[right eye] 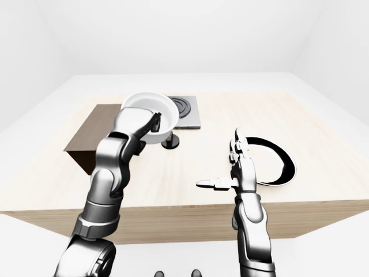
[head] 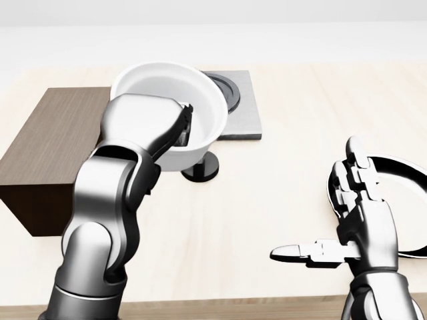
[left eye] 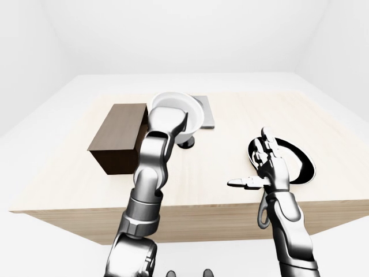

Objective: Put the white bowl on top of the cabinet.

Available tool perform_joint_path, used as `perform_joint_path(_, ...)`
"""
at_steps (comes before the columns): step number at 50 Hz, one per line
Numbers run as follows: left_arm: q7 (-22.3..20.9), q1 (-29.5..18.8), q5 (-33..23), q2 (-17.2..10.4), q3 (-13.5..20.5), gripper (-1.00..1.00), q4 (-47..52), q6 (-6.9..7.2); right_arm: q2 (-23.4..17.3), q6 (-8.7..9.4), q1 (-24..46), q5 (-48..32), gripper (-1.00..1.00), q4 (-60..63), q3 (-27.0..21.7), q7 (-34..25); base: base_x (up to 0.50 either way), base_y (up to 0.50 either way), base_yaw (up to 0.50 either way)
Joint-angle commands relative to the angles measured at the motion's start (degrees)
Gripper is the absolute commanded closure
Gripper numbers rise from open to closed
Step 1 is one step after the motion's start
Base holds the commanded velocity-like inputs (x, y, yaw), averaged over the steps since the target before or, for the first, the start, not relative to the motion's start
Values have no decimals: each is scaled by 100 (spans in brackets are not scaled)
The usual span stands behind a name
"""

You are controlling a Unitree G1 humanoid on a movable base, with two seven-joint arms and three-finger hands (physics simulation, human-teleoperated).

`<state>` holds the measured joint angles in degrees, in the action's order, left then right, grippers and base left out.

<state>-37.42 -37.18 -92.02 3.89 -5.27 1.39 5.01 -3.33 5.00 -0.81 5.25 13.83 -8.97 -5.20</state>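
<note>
While your left hand is clenched over the near rim of the white bowl, fingers hooked inside the wall, the bowl sits lifted off the wooden table, tilted slightly toward you, hanging just to the right of the dark brown cabinet and not yet over its top. Directly beneath the hand and bowl you have a small black round disc on the tabletop, and just beyond the bowl, up and to the right of your fingers, a grey square slab with a dark ring set in it. Your right hand hovers released and holds nothing, thumb pointing left and fingers raised, well apart from the bowl; immediately behind it lies a black-and-white plate near the table's right edge.
</note>
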Motion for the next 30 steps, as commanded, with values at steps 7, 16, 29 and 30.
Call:
perform_joint_path(7, -258, -417, 50, -515, 435, 100, 940, -1, -1, 0, 24, -19, -100, -73, 20, 16, 0, 0, 0)
perform_joint_path(16, -258, -517, -47, -629, 564, 100, 1317, -1, 4, 0, -3, -54, -100, -93, 58, 18, 0, 0, 0)
perform_joint_path(29, -258, -528, 379, -1083, 931, 100, 1664, -1, 22, 0, 13, -97, -100, -165, 97, 43, 0, 0, 0)
perform_joint_path(30, -258, -527, 451, -1117, 952, 100, 1673, -1, 27, 0, 10, -105, -100, -170, 105, 47, 0, 0, 0)
